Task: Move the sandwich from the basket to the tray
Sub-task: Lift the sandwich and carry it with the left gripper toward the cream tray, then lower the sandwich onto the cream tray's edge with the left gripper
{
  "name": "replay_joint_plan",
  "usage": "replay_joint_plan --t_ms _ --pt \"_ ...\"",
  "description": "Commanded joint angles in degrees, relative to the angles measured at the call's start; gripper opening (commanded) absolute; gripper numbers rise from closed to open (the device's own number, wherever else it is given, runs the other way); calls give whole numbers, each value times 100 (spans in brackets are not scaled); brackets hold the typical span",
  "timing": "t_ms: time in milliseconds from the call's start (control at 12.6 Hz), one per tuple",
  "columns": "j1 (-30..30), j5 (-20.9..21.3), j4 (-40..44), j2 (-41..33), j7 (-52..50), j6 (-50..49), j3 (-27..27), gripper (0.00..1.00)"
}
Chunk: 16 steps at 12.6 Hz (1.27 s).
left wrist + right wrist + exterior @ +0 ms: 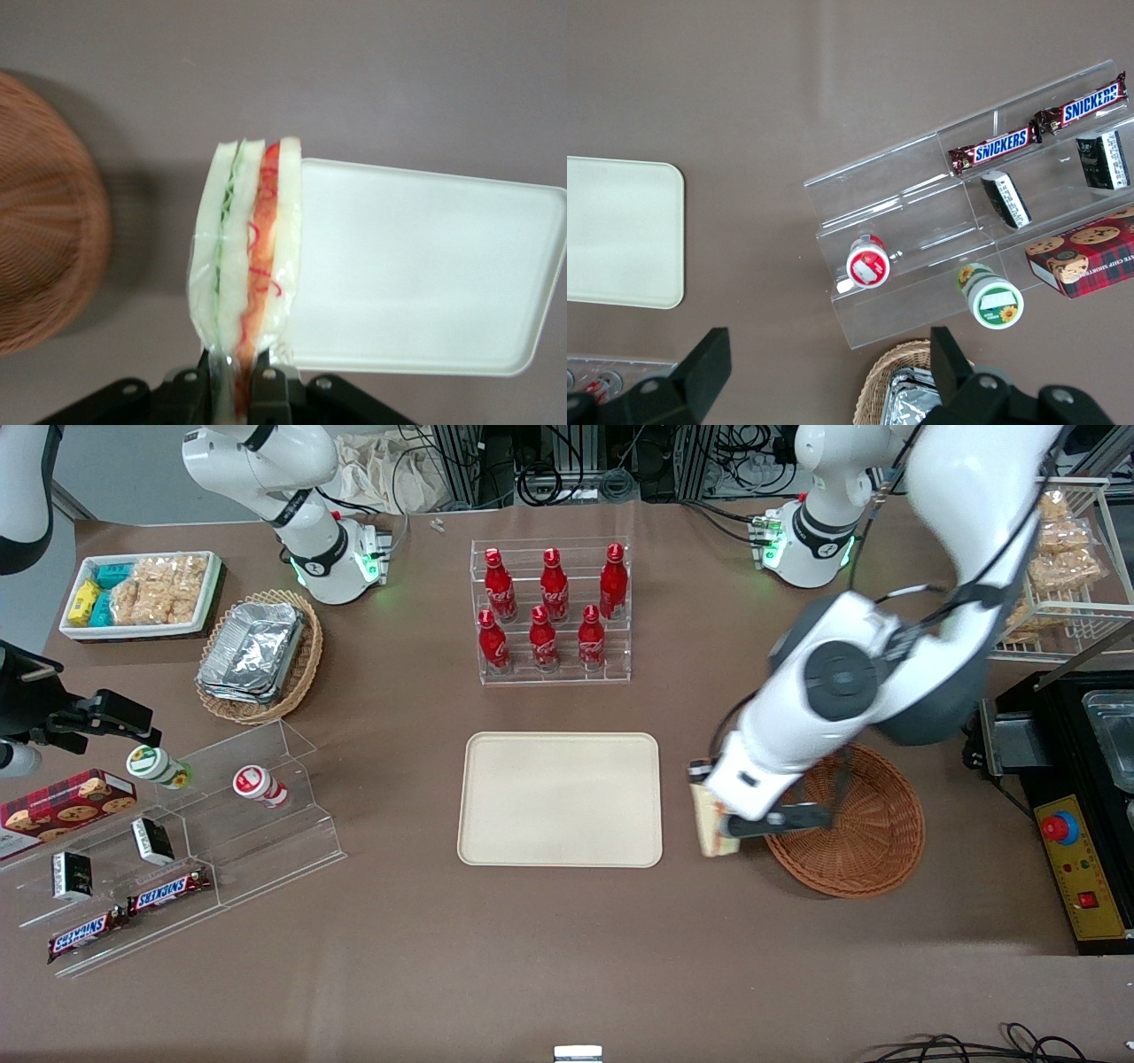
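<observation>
My left gripper (719,825) (237,376) is shut on the sandwich (711,824) (248,257), a wrapped wedge of pale bread with green and orange-red layers. It holds the wedge in the air between the reddish-brown wicker basket (868,841) (40,248) and the cream tray (560,799) (425,266), over the brown table. Nothing lies on the tray. The part of the basket that shows holds nothing; the arm covers the rest.
A clear rack of red bottles (551,609) stands farther from the front camera than the tray. Toward the parked arm's end are a clear stepped stand (190,841) with snacks and a tan basket of foil trays (259,654). A black control box (1076,850) sits beside the basket.
</observation>
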Motion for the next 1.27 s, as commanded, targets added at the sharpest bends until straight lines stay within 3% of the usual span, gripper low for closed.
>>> replay_joint_plan --t_ms 0,317,950,1030,1188 --pt "-149 112 -287 374 174 497 47 0" --pt "-624 1156 -243 1226 77 707 116 0" --pt "-976 1237 -243 1448 -72 1033 346 0" --pt "-985 1237 -234 1526 -46 1147 354 21" --pt "-994 1228 -243 1518 -46 1384 459 80"
